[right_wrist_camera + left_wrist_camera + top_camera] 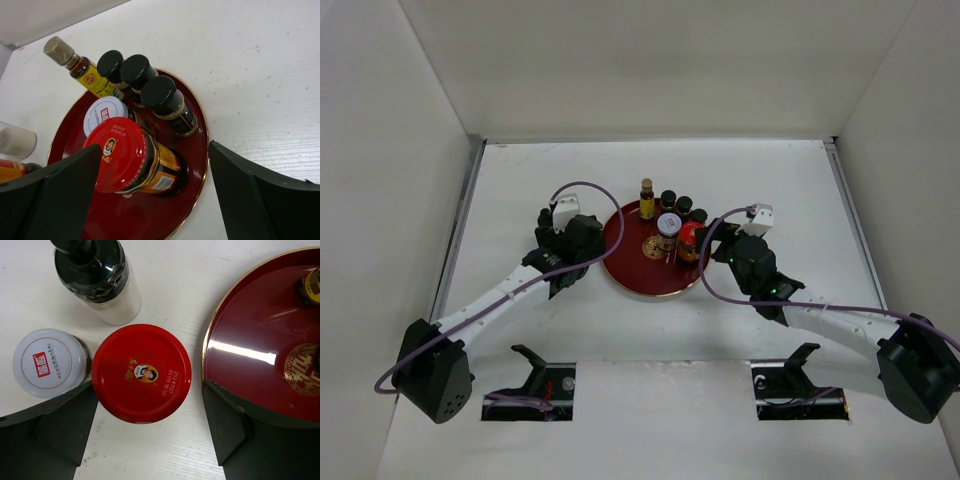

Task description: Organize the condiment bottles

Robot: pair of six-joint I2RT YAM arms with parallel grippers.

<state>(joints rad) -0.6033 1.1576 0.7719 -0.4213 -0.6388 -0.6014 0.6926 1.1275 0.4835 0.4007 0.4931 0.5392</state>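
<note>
The round red tray (pixel 630 275) holds a slim yellow bottle (pixel 646 199), three black-capped bottles (pixel 684 205), a white-lidded jar (pixel 668 228) and a red-capped jar (pixel 691 236). My right gripper (pixel 155 147) is open, with that red-capped jar (pixel 122 155) standing beyond its fingertips and the left finger close to the lid. My left gripper (pixel 149 390) is open over the table left of the tray, astride a second red-capped jar (pixel 141 372). Beside that jar stand a white-lidded jar (pixel 50 362) and a black-capped bottle of white contents (pixel 100 277). My left gripper (pixel 575 243) hides these three from above.
The tray's gold rim (pixel 205 347) lies just right of my left gripper's right finger. White walls enclose the table at the left, back and right. Two black stands (pixel 530 365) sit at the near edge.
</note>
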